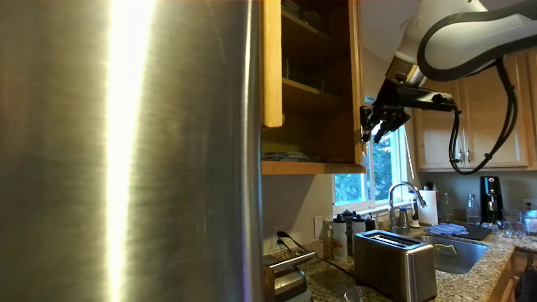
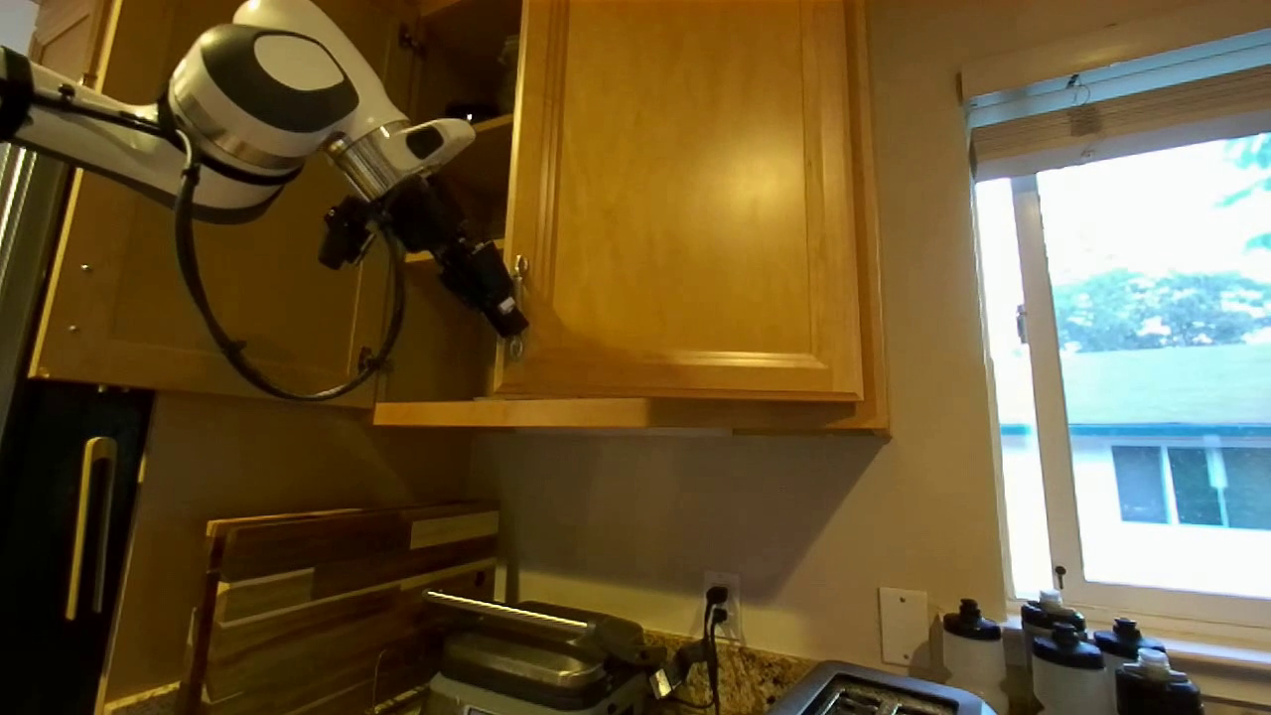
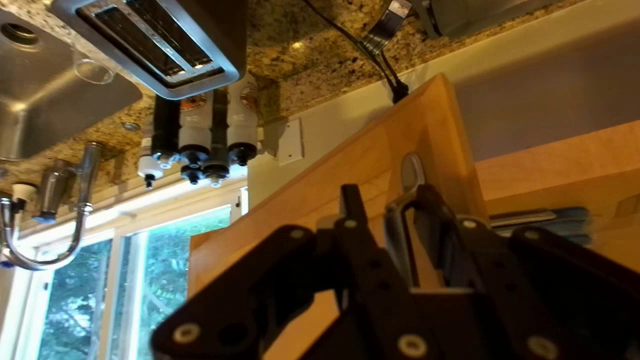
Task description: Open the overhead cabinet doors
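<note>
The overhead cabinet has two honey-oak doors. The left door (image 2: 228, 318) stands swung open with its inner face showing; its edge also shows in an exterior view (image 1: 272, 63). The right door (image 2: 685, 179) looks shut or nearly shut; its front shows in the wrist view (image 3: 320, 187). Its metal bar handle (image 2: 519, 273) also shows in the wrist view (image 3: 412, 172). My gripper (image 2: 509, 316) is at this handle, also in an exterior view (image 1: 371, 136). In the wrist view its fingers (image 3: 389, 192) are apart, with the handle between them, close to the right finger.
The stainless fridge (image 1: 188, 147) stands beside the open left door. Cabinet shelves (image 1: 314, 94) hold dishes. Below are a toaster (image 1: 394, 264), a grill appliance (image 2: 536, 645), cutting boards (image 2: 348, 596) and several bottles (image 2: 1067, 655). A window (image 2: 1142, 348) is right of the cabinet.
</note>
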